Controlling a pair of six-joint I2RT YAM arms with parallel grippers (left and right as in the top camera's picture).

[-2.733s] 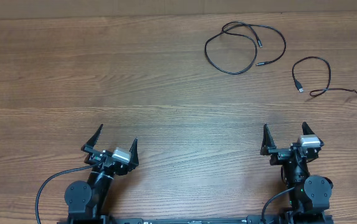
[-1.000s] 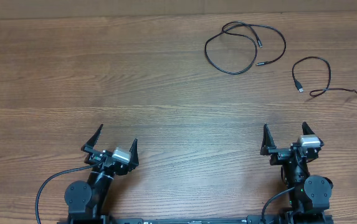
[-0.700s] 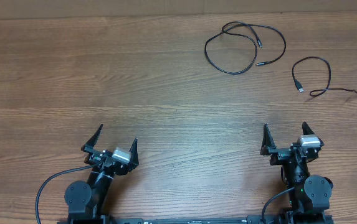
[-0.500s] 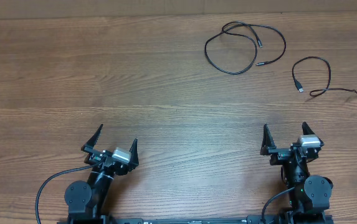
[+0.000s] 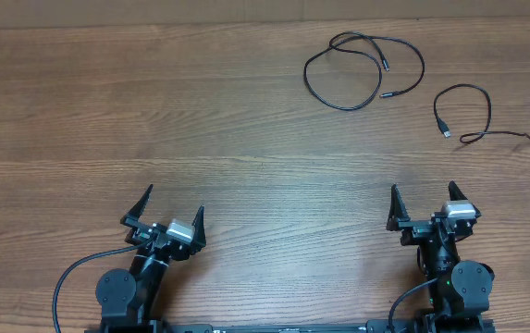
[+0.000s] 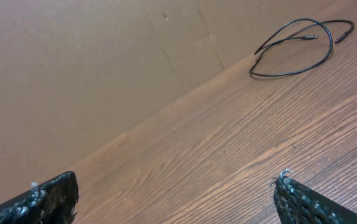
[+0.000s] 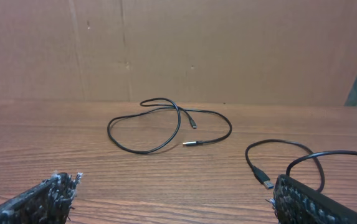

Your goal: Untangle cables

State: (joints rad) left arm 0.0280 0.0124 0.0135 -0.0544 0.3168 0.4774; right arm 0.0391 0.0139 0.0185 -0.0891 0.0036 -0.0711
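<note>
Neither claw has reached out yet, and the job looks not yet begun. Broad wood-grain surface (image 5: 154, 92), brown cardboard wall (image 7: 228, 50) behind. At bottom edge, left claw (image 5: 174, 199) and right claw (image 5: 422, 187) rest wide open, empty. Upper right, looped cable (image 5: 348, 108) and second cable (image 5: 463, 87) lie apart; next move needs a long reach.
</note>
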